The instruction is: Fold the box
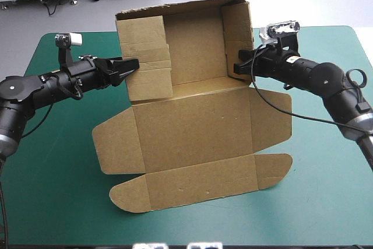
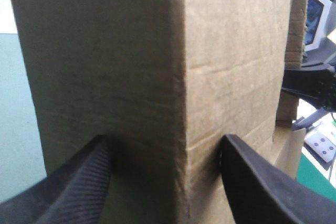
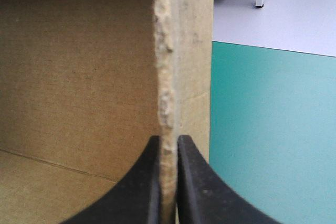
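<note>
The brown box (image 1: 192, 138) is held tilted above the teal-green cover with its base and front flaps spread out, while its rear wall and both side walls stand raised. My left gripper (image 1: 129, 66) is open at the outside of the left wall. In the left wrist view its black fingers (image 2: 89, 182) stand wide apart against a folded corner of that wall (image 2: 184, 77). My right gripper (image 1: 240, 63) is shut on the right wall (image 1: 238, 33). The right wrist view shows the board's raw edge (image 3: 167, 77) pinched between that gripper's (image 3: 168, 148) two fingers.
Rounded flaps (image 1: 274, 170) of the box spread toward the table's front and sides. Bare teal-green cover (image 1: 52, 161) lies left, right and in front of the board. The table's far edge (image 1: 326, 27) runs just behind the raised walls.
</note>
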`<action>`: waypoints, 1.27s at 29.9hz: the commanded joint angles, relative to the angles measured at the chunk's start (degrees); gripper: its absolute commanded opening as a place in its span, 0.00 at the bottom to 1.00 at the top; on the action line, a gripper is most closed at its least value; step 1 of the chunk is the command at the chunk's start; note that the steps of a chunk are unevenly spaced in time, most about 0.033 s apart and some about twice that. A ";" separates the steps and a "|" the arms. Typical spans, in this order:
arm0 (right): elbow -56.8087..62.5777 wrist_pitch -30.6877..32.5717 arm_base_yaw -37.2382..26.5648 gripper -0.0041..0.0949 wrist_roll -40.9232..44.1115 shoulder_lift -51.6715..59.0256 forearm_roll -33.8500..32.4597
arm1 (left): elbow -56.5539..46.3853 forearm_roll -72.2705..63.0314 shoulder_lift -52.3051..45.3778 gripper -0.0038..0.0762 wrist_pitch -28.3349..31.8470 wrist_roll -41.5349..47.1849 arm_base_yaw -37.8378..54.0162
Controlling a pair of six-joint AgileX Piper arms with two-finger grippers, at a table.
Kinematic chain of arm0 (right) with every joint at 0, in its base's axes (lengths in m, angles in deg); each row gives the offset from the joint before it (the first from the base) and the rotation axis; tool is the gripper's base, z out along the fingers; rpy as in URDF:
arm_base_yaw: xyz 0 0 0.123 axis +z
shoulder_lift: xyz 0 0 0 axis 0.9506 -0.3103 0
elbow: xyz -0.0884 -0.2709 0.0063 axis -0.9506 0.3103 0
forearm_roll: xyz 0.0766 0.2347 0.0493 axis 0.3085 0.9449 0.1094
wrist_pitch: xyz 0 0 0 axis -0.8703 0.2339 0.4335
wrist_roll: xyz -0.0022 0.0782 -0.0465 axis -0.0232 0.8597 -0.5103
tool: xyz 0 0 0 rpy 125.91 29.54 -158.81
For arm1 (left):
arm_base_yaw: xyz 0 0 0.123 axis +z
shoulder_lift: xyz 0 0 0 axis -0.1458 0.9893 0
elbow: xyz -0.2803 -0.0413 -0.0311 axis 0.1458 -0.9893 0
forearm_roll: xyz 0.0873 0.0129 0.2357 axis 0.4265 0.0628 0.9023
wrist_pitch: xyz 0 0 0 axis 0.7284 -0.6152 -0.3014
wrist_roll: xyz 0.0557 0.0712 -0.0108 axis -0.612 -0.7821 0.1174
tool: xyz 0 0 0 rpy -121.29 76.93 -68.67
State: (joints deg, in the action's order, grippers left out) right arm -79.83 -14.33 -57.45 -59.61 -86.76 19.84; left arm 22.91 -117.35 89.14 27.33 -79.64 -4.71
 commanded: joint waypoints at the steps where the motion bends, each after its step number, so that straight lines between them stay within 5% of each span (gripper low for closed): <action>1: -1.91 -3.17 2.15 0.04 0.52 2.03 3.39 | 1.59 -1.92 -1.41 0.60 2.41 0.32 -0.39; 7: -1.91 -4.65 5.39 0.05 1.32 2.03 3.39 | 1.59 -0.25 -1.41 0.47 5.98 0.31 -0.39; 13: -1.91 -5.02 7.57 0.05 4.54 2.03 1.34 | 1.59 2.55 -1.41 0.04 7.07 0.06 -0.39; 18: -1.91 -3.15 8.70 0.05 18.28 1.19 -12.35 | 2.42 7.68 -1.54 0.04 6.95 2.60 -2.60; 24: -1.91 6.17 8.82 0.05 31.79 -1.56 -24.27 | 6.87 31.03 -1.33 0.04 6.38 21.21 -9.99; 33: -9.41 24.88 8.82 0.05 34.27 -10.23 -25.29 | 9.11 45.69 3.63 0.04 0.81 38.38 -16.52; 38: -17.00 29.72 8.82 0.05 34.86 -15.95 -25.29 | 9.11 48.91 9.12 0.04 -0.81 42.93 -16.97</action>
State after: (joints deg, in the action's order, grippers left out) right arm -91.14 15.36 -49.22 -23.75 -102.54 -9.43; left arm 29.74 -63.34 97.76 25.72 -38.86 -20.34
